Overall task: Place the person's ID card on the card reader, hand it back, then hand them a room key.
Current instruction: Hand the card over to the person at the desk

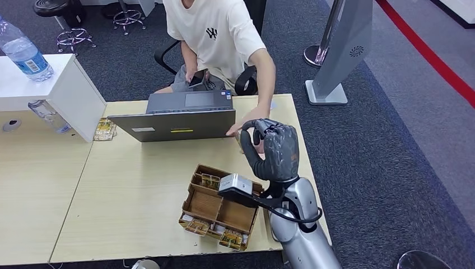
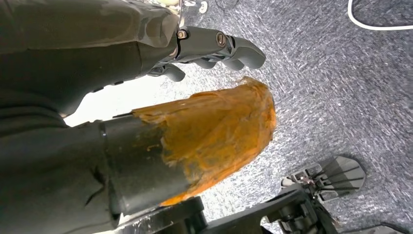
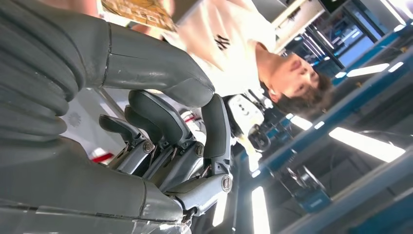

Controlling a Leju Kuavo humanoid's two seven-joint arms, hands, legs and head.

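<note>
My right hand is raised over the table's far right part, fingers curled in toward the thumb with nothing between them. A brown patterned card sits just outside the thumb, at the person's fingers. In the head view that card shows edge-on beside my thumb, under the person's outstretched hand. A wooden compartment box holding similar patterned cards lies below my hand. My left hand hangs above the carpet, its orange-covered thumb apart from the dark fingers, holding nothing.
A grey laptop stands half open at the table's far edge in front of the seated person, who holds a phone. A white stand with a water bottle is at the left. More cards lie beside it.
</note>
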